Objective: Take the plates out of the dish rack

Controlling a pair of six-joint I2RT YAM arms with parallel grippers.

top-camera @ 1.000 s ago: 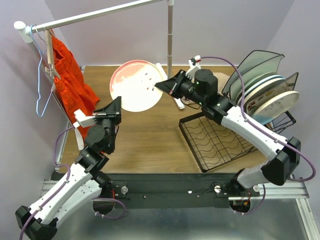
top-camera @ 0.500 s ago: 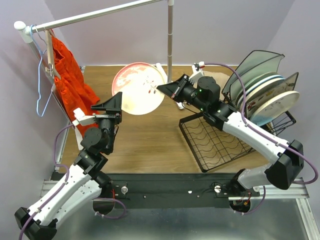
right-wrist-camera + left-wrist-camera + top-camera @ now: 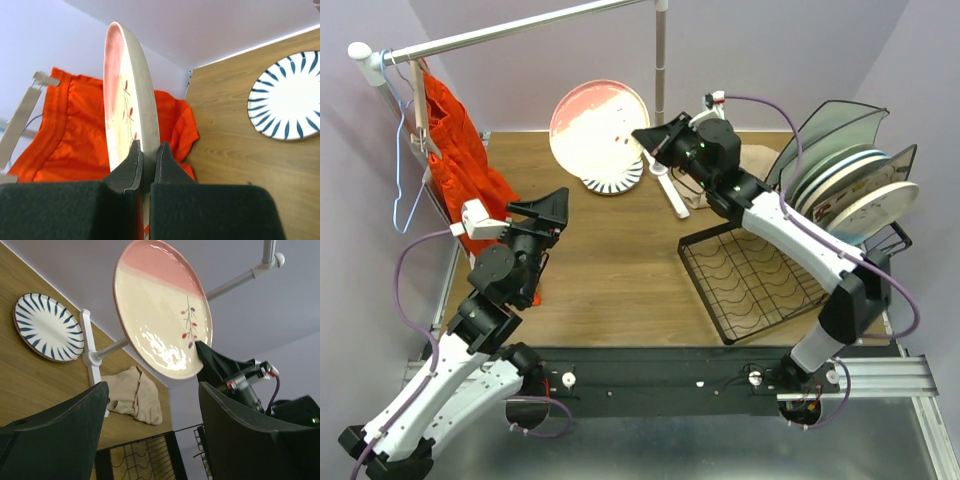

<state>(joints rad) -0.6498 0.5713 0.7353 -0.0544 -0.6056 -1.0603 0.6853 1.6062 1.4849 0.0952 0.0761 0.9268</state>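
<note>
My right gripper (image 3: 645, 140) (image 3: 147, 147) is shut on the rim of a pink-and-cream plate (image 3: 600, 125) (image 3: 160, 310) (image 3: 132, 100) with a small sprig pattern. It holds that plate tilted up in the air over the far side of the table. Below it a white plate with dark stripes (image 3: 615, 180) (image 3: 47, 327) (image 3: 287, 97) lies flat on the wood. My left gripper (image 3: 550, 205) (image 3: 151, 385) stands open and empty at left centre, facing the raised plate. The black wire dish rack (image 3: 700, 290) (image 3: 145, 460) sits at the right. Several plates (image 3: 855, 195) stand upright in its slots.
A white clothes rail (image 3: 520, 30) crosses the back, its post (image 3: 660, 70) rising just behind the held plate. An orange garment (image 3: 460, 170) (image 3: 65, 135) hangs at the far left. A beige cloth (image 3: 760, 160) (image 3: 132, 395) lies beside the rack.
My left gripper has opened. The right arm has moved the plate toward the back, uncovering the striped plate.
</note>
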